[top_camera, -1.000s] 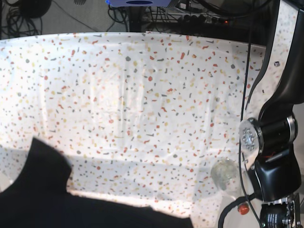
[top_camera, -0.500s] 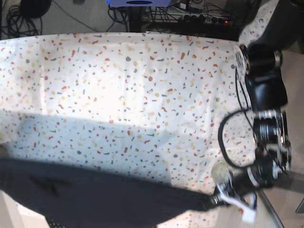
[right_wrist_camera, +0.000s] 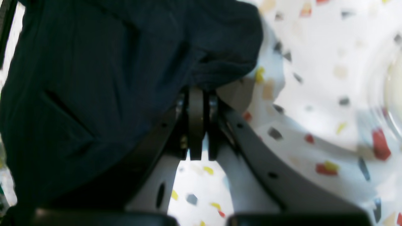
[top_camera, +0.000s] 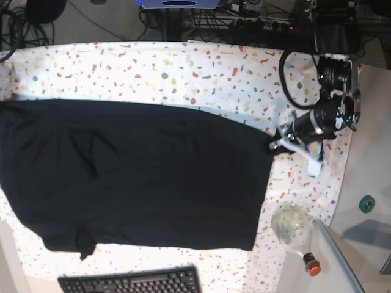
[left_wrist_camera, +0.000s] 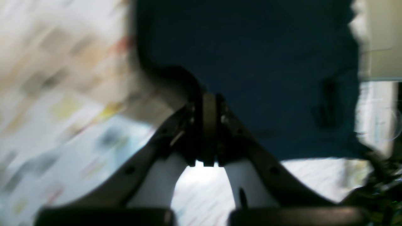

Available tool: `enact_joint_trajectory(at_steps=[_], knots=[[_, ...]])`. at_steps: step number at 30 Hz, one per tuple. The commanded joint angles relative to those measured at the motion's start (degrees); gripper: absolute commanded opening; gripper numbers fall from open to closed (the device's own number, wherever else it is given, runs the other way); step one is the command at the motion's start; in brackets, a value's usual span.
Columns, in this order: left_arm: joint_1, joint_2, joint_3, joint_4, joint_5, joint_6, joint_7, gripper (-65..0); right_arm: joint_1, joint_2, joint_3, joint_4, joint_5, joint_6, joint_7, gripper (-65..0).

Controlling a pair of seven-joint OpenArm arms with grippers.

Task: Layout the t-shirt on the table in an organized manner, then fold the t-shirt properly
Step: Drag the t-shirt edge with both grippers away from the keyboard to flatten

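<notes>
With the t-shirt (top_camera: pixel 134 174) spread mid-surface (top_camera: pixel 183 67), your left gripper (top_camera: pixel 282 143) and right gripper (right_wrist_camera: pixel 197 103) each clenched a corner, so uneven release risked bunching its right edge

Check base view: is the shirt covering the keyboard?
No. The t-shirt ends above the keyboard, with a strip of speckled table showing between them.
</notes>
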Motion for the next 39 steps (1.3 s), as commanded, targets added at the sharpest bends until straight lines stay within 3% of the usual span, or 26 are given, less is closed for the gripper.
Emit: enact_joint_trajectory(at_steps=[1,10,14,17,39], knots=[[-0.69,-1.37,-0.39,1.38,-1.56,-0.49,-1.29,-65.0,-1.01,1.33,0.5,1.06,0.87,1.08,1.34,-65.0],[9.15,-5.5,-0.39,10.52,-1.47,-0.49,-1.29,-65.0,-6.9,1.07,0.5,1.23,1.04,1.96,1.87,-65.0],[13.81,-5.68,-0.48,11.31,-1.47,-0.49,-1.29,-65.0,-7.25,1.24,0.5,1.23,0.96,5.21,1.6,-65.0],[16.1,-5.5,-0.48,11.4,-1.47,-0.49,-1.38,-65.0,-8.83,1.24,0.5,2.11,0.96,5.48,1.51,-65.0],[21.81,-6.3,-4.53,11.49,-1.47,-0.49,-1.29,-65.0,-14.37,1.07,0.06,6.51,0.96,5.39,1.51,-65.0]])
